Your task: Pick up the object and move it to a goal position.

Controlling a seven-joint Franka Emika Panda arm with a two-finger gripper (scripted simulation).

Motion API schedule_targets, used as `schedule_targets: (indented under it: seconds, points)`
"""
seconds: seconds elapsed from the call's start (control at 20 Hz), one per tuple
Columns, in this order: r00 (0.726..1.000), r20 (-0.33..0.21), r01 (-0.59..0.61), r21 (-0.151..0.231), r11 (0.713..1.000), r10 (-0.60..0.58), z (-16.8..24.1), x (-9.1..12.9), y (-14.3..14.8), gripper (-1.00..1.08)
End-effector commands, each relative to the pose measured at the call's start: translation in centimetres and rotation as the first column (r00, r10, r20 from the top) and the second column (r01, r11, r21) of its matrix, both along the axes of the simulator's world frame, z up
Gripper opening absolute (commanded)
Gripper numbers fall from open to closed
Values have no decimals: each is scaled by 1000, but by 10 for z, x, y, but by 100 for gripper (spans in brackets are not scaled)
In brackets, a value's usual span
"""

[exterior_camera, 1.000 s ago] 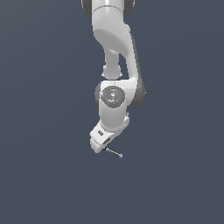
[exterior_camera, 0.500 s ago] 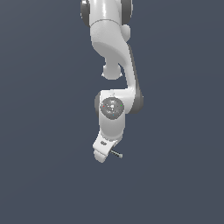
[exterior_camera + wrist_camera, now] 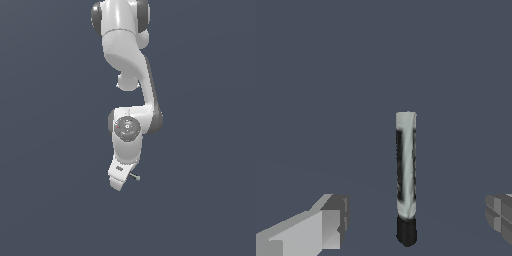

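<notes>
The object (image 3: 406, 165) is a thin silver-grey rod with a black knob (image 3: 406, 231) at one end, lying on the dark grey floor. In the wrist view it sits between my two fingertips (image 3: 331, 222), which stand wide apart on either side and do not touch it. My gripper (image 3: 416, 225) is open and empty. In the exterior view the white gripper (image 3: 117, 180) is low over the floor, and only the rod's end (image 3: 135, 177) pokes out beside it on the exterior view's right; the rest is hidden behind the hand.
Only the plain dark grey floor (image 3: 200, 200) surrounds the arm. The white arm (image 3: 127, 75) reaches down from the top of the exterior view.
The arm has come down and shifted slightly toward the exterior view's right, so the gripper now covers most of the rod. The rod has not moved.
</notes>
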State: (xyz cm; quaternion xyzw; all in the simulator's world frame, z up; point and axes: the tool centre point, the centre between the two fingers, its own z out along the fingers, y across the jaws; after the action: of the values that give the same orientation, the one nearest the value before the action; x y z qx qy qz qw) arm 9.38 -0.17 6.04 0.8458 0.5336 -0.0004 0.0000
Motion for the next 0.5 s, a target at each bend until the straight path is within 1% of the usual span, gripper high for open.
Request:
schedule_targets:
  seconds: [0.0, 0.25, 0.45]
  points:
    - [1000, 1, -7, 1, 1000, 7, -1, 1, 0, 100]
    - [1000, 0, -4, 0, 1000, 4, -7, 0, 0, 100]
    - [1000, 0, -6, 0, 1000, 6, -25, 0, 0, 100]
